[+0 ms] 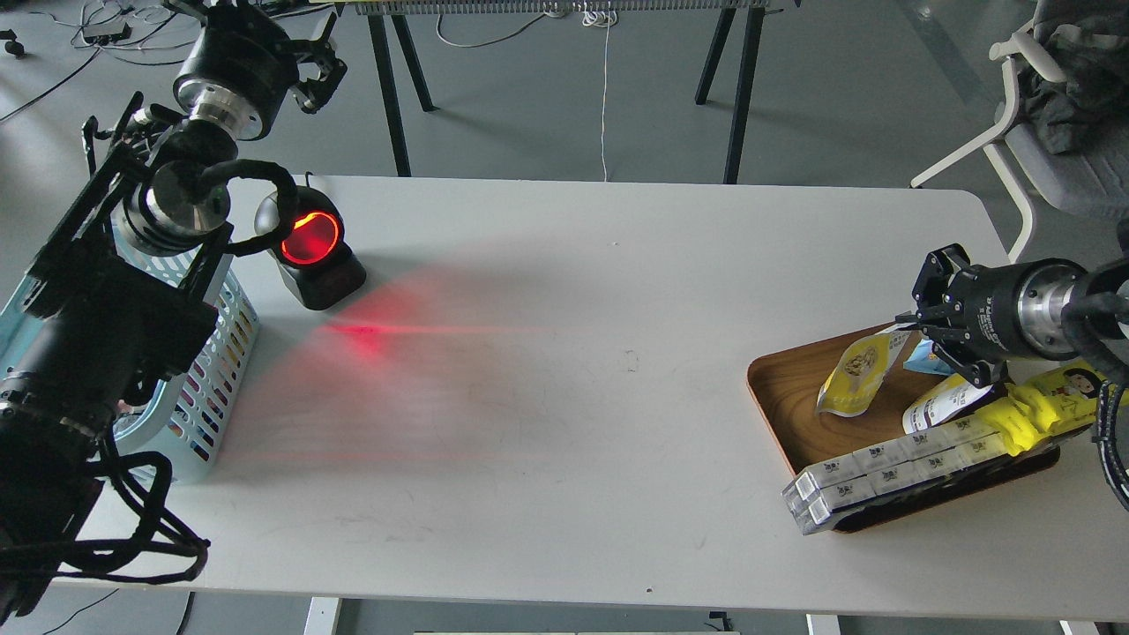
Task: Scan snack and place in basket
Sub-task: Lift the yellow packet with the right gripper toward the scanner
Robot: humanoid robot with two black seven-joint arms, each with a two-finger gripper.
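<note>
Over tray: R gripper pinching snack.

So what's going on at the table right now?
The right gripper is shut on the top edge of the flat yellow snack pouch, holding it up over the brown wooden tray. The black barcode scanner with its glowing red window stands across the white table, casting red light. The light blue slotted plastic basket waits beside it, under the raised left arm. Nothing is scanned yet.
</note>
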